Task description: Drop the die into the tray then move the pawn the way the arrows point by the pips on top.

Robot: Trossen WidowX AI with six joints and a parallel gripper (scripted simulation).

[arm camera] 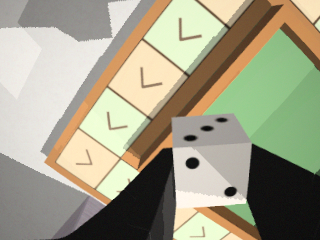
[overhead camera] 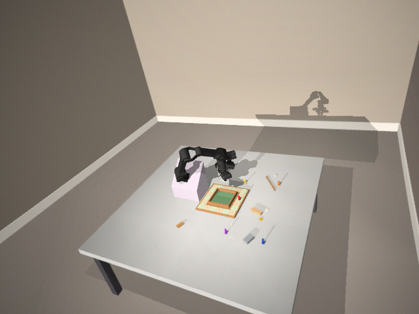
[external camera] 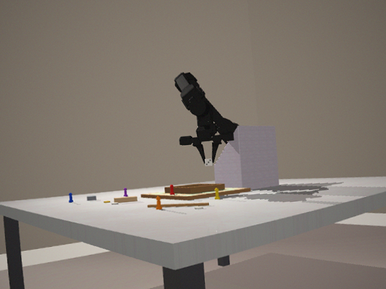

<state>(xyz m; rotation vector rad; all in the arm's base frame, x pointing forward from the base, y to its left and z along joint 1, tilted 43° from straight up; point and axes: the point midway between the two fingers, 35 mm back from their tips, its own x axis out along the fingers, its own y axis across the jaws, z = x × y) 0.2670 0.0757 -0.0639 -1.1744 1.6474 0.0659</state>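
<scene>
My gripper (external camera: 208,162) (arm camera: 206,155) is shut on the white die (external camera: 208,162) (arm camera: 212,172), which is held well above the table. The wrist view shows a three-pip face and a two-pip face. In that view the die overlaps a corner of the tray wall. The board (overhead camera: 213,210) (external camera: 236,191) (arm camera: 167,92) has a ring of arrowed squares around the brown-walled, green-floored dice tray (overhead camera: 216,205) (external camera: 204,188) (arm camera: 200,82). The red pawn (overhead camera: 239,197) (external camera: 171,189) stands upright on the ring, on the side away from the arm's base.
A pale block (overhead camera: 186,190) (external camera: 258,157) stands beside the board. Around the board are yellow (overhead camera: 245,181), orange (overhead camera: 278,183), purple (overhead camera: 225,231) and blue (overhead camera: 262,241) pawns, a brown stick (overhead camera: 271,183), a tan block (overhead camera: 256,210), a grey block (overhead camera: 248,238) and an orange block (overhead camera: 180,224).
</scene>
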